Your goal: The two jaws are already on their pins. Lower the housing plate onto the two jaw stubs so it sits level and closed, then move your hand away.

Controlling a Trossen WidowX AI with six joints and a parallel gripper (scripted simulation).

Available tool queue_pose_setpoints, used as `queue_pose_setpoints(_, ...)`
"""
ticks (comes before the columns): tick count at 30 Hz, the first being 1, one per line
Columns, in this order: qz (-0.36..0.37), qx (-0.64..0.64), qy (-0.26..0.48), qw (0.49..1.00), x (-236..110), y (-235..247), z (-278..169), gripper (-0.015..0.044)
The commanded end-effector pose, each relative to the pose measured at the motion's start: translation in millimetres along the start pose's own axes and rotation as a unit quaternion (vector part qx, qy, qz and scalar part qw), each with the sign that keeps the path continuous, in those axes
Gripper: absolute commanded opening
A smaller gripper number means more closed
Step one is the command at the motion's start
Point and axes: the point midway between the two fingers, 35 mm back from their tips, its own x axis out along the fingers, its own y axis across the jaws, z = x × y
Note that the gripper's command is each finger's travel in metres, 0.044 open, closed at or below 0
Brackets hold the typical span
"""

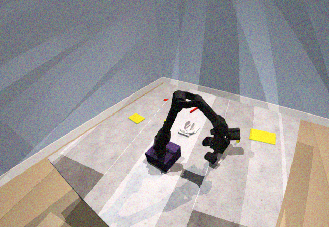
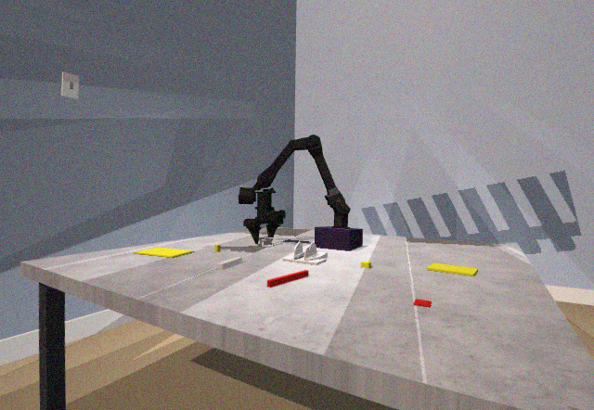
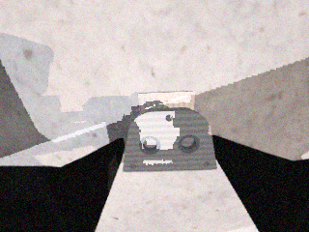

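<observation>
The housing plate (image 3: 198, 157) is a flat piece with a rounded far edge and two round holes, partly in shadow. My gripper (image 3: 166, 140) (image 2: 264, 240) is open and points down, with one finger on each side of the plate near its straight edge. A gap shows beside the right finger; contact at the left cannot be told. A pale rectangular piece (image 3: 166, 98) shows beyond the plate's rounded edge. The two jaws (image 1: 187, 124) (image 2: 298, 250) stand upright, a little apart, on their white base (image 1: 183, 133) (image 2: 318, 261), away from my gripper.
A purple block (image 1: 163, 155) (image 2: 338, 238) carries the arm. A red bar (image 1: 194, 110) (image 2: 288, 277) and a white block (image 2: 230, 262) lie near the jaw base. Two yellow slabs (image 1: 136, 118) (image 1: 262, 136), small yellow cubes (image 2: 217, 248) (image 2: 365, 264) and a small red piece (image 2: 422, 302) lie farther out.
</observation>
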Motion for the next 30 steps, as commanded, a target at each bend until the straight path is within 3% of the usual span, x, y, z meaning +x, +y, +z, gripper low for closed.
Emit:
queue_pose_setpoints(1, 0.0, 0.0, 0.0, 1.0, 0, 0, 0, 0.038)
queue_pose_setpoints(6, 0.0, 0.0, 0.0, 1.0, 0, 0, 0, 0.0351)
queue_pose_setpoints(17, 0.0, 0.0, 0.0, 1.0, -1, 0, 0, 0.0351)
queue_pose_setpoints(30, -0.001, -0.001, 0.0, 1.0, -39, -2, -2, 0.0351)
